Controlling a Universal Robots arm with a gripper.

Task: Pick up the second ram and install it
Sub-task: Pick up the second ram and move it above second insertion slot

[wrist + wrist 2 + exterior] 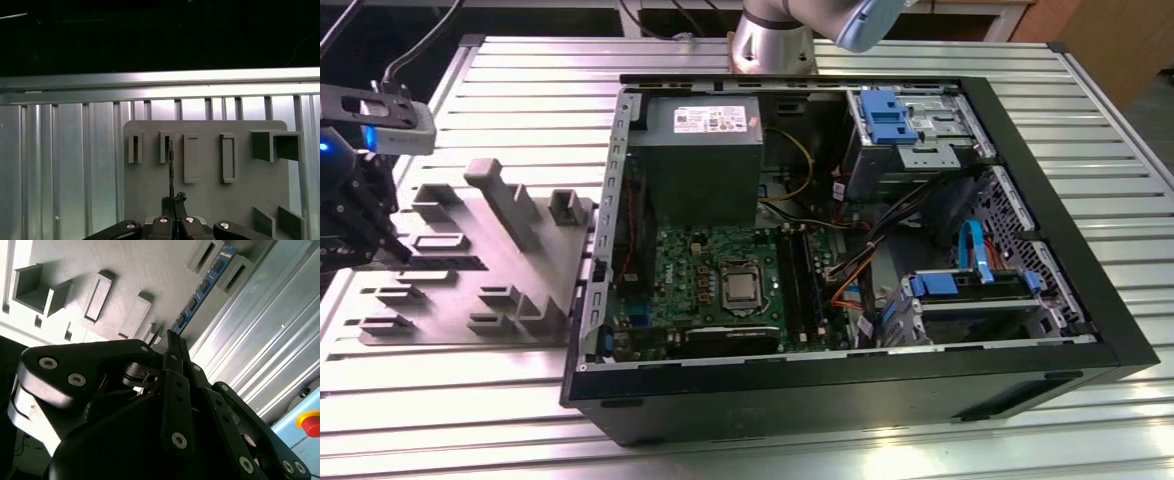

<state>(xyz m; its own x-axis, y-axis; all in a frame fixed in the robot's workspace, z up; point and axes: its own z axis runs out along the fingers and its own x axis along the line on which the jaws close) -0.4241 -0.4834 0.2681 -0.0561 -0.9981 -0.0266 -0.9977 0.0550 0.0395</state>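
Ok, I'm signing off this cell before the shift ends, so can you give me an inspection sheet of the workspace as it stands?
surface: ribbed silver metal table, carrying the tray and the case.
job's things: long thin dark memory stick with black chips, held on edge above the grey moulded holder tray; open black computer case with a green circuit board inside.
clutter: nothing seen.
grippers: black tool over the tray, shut on the stick's near end.
cables: orange cable and blue cable inside the case.
surroundings: red button on a pale blue box near the table's edge; grey arm base behind the case.
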